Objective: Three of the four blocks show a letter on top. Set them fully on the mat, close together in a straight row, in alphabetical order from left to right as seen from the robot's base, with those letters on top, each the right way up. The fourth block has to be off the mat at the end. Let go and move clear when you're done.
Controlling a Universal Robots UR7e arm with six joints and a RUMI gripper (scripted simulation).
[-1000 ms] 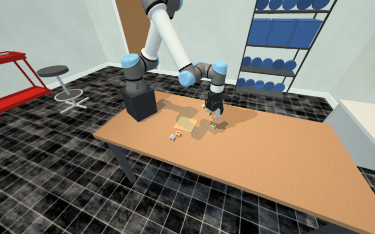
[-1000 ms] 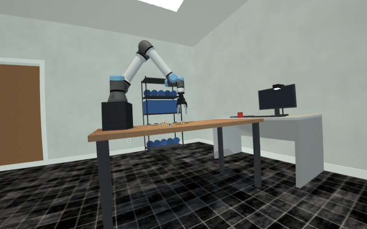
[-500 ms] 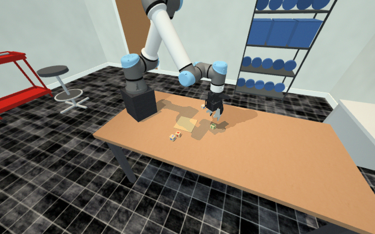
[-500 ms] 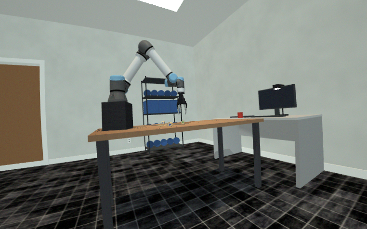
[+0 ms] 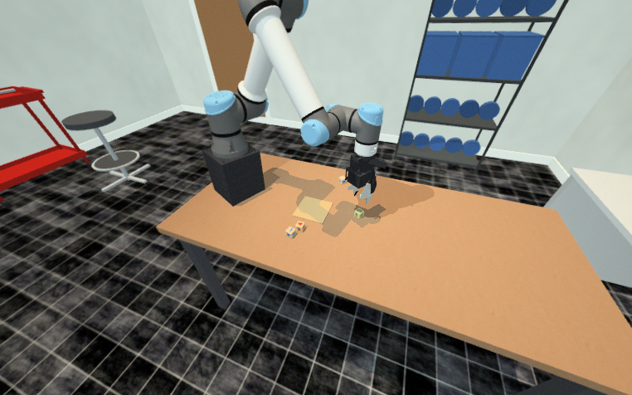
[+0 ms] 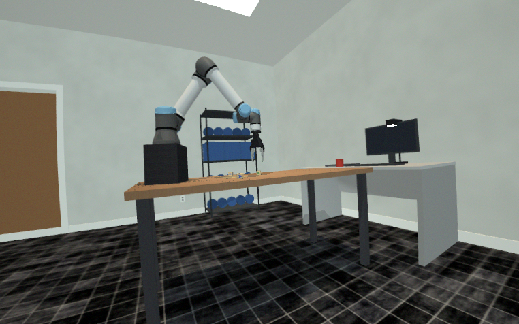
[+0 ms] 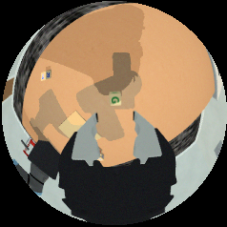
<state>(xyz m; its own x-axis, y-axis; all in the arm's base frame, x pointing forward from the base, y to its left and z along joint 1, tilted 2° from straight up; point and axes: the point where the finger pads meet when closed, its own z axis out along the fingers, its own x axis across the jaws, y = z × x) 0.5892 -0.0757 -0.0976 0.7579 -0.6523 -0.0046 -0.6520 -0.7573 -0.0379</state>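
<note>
The green G block (image 5: 358,212) lies on the table right of the tan mat (image 5: 313,209); in the wrist view the G block (image 7: 114,99) sits just ahead of my fingertips. My gripper (image 5: 363,196) hangs above it, part open, with nothing between the fingers. A block with a blue mark (image 5: 290,231) and a block with a red mark (image 5: 300,226) sit side by side off the mat, near its front corner. A fourth block (image 5: 342,179) lies behind the gripper, off the mat. The mat (image 7: 73,125) holds no block.
The arm's black base (image 5: 234,174) stands at the table's back left corner. A shelf with blue bins (image 5: 460,83) is behind the table. A white desk (image 6: 398,177) with a monitor stands to the side.
</note>
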